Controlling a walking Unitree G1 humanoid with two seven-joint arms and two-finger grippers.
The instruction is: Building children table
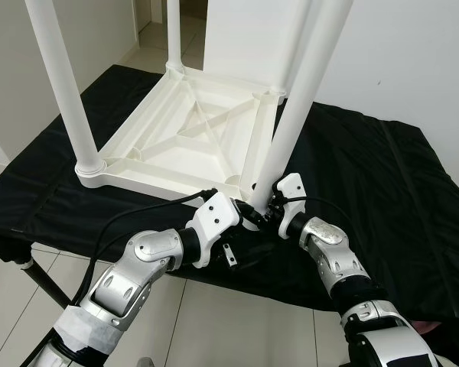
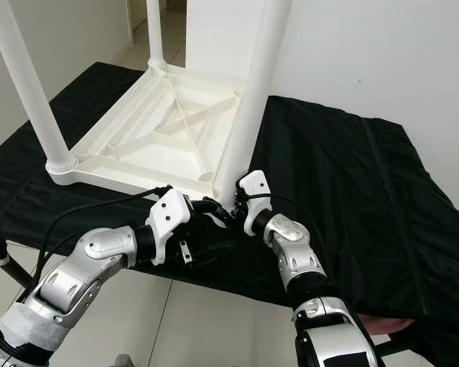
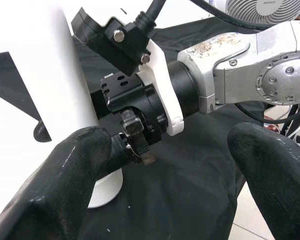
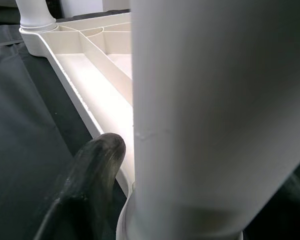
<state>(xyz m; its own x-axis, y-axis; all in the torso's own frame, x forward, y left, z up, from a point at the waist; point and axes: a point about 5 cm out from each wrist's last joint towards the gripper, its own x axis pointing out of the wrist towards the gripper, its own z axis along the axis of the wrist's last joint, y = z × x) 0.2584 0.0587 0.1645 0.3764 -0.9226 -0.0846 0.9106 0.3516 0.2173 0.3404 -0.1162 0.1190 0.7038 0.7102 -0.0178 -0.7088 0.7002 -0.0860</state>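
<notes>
black cloth [image 1: 367,176]: i see it draped over the whole work surface, hanging over the near edge, with pale floor tiles below.
table top [image 1: 191,130]: white plastic, lying upside down on the cloth so its ribbed underside faces up — a crossed brace runs corner to corner.
near leg [image 1: 291,115]: white tube standing upright in the corner socket closest to me; both my grippers are at its base.
left leg [image 1: 65,84]: upright in the socket on my left, well apart from my arms.
far leg [image 1: 174,34]: upright at the back corner, its top cut off by the frame.
left arm [image 1: 138,267]: silver, reaching in from my lower left with a black cable looping over it.
right arm [image 1: 333,252]: silver, coming in from my lower right, bent toward the same corner.
left gripper [image 3: 165,165]: fingers spread wide apart, one black finger [image 3: 65,185] beside the foot of the near leg, the other well off to the side; nothing is between them but the right wrist beyond.
right gripper [image 1: 269,205]: pressed up against the near leg just above the socket — one dark finger [image 4: 95,180] lies alongside the tube, but i cannot tell whether the fingers are closed on it.
</notes>
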